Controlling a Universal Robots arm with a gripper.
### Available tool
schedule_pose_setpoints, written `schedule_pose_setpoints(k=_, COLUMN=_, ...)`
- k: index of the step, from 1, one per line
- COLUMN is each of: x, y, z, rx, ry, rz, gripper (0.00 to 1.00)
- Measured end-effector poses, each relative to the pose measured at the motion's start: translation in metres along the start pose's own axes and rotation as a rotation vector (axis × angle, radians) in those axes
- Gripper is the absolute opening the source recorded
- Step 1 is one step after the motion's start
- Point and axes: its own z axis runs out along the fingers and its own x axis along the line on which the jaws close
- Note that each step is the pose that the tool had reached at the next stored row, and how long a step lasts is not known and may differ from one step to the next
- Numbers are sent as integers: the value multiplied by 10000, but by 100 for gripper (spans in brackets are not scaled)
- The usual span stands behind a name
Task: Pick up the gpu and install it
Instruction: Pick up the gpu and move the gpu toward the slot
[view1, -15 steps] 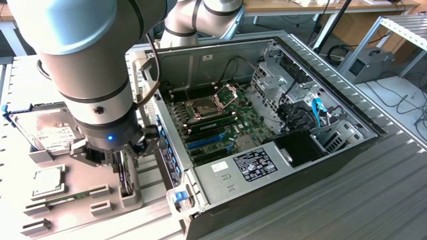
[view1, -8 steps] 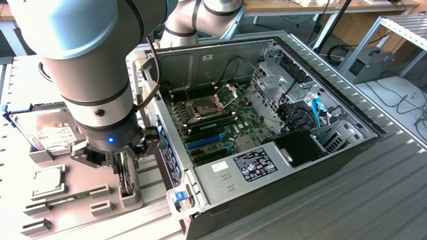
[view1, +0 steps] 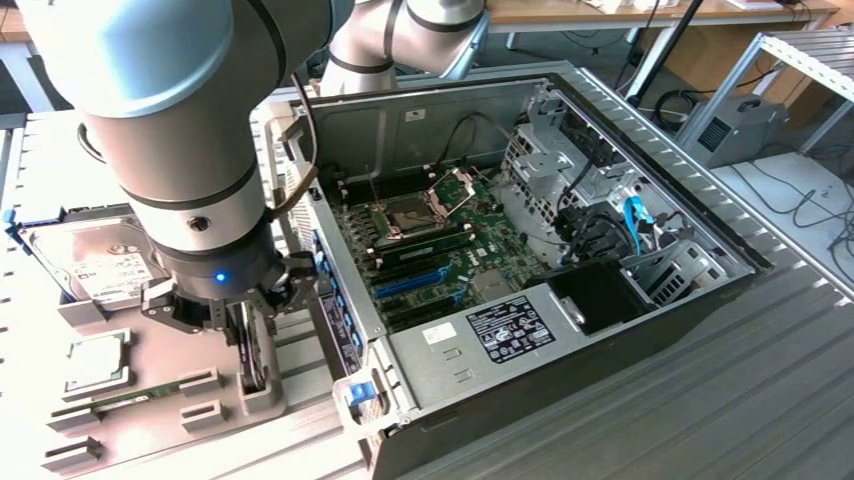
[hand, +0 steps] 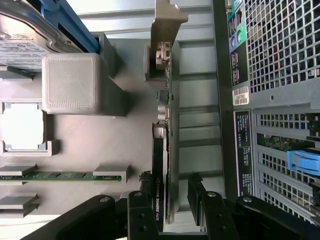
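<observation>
The gpu (hand: 171, 125) stands on its long edge in a grey holder on the parts tray, seen edge-on in the wrist view, with its silver bracket (hand: 167, 22) at the far end. My gripper (hand: 169, 186) is open and straddles the card's near end, one black finger (hand: 145, 196) beside the heatsink side and the other finger (hand: 196, 192) a small gap off the board side. In the exterior view the gripper (view1: 248, 332) hangs over the gpu (view1: 254, 368) at the tray's edge, beside the open computer case (view1: 627, 150). Blue expansion slots (view1: 407, 282) lie on the motherboard.
On the tray (view1: 174, 350) sit a hard drive (view1: 100, 268), a square processor (view1: 100, 360) and a green memory stick (view1: 134, 392). A grey holder block (hand: 70, 82) stands close to the gpu. The case's rear panel (hand: 270, 60) runs along the card's other side.
</observation>
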Motion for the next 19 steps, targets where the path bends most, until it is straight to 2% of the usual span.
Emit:
schedule_pose_setpoints(k=8, x=44, y=175, z=15, rx=0, ry=0, rz=-1, gripper=42)
schedule_pose_setpoints(k=19, x=88, y=294, z=112, rx=-1, ry=-1, rz=-1, gripper=42)
